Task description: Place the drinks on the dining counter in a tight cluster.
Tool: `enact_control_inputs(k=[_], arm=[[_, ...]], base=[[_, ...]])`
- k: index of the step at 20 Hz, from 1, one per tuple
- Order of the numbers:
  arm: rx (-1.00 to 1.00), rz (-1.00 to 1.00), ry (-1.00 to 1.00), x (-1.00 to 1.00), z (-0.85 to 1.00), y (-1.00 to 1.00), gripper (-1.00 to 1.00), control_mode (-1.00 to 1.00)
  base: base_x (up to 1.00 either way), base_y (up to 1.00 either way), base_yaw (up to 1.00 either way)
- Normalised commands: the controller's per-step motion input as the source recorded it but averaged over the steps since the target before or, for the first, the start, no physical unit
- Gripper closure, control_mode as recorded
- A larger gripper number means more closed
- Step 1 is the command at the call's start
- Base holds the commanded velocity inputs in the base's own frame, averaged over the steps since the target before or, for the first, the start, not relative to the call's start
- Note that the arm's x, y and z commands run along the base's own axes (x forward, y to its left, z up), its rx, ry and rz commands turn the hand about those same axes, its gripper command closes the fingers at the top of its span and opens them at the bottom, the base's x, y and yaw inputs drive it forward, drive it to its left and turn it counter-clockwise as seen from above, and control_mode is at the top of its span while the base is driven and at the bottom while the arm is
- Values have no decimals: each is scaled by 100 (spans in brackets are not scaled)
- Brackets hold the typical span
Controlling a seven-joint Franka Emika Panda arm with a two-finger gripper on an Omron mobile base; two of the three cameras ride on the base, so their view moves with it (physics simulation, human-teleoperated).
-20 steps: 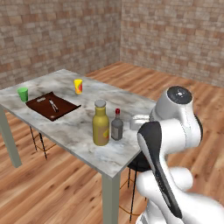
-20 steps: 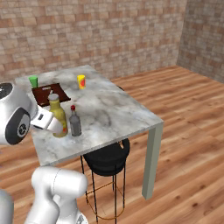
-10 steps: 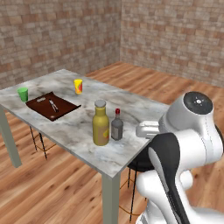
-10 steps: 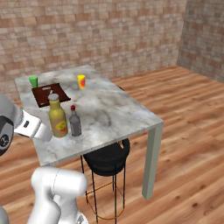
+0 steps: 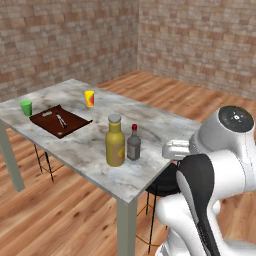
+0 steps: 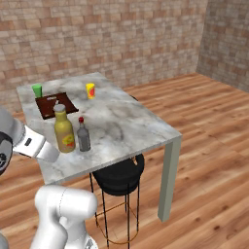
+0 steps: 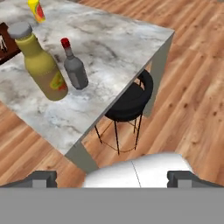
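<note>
Yellow bottle and red-capped bottle stand just beside each other near the marble bench's front edge, seemingly clustered. The pincer, wide open and empty, hangs off the bench above the floor.
</note>
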Motion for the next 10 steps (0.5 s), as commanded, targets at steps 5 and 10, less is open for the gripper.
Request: enact_control_inputs(k=[5,10], arm=[[3,-11,0,-41,0,-32,-100,100],[0,0,0,0,0,0,-100,100]], base=[[-36,-28,-11],[-85,-78,-37]])
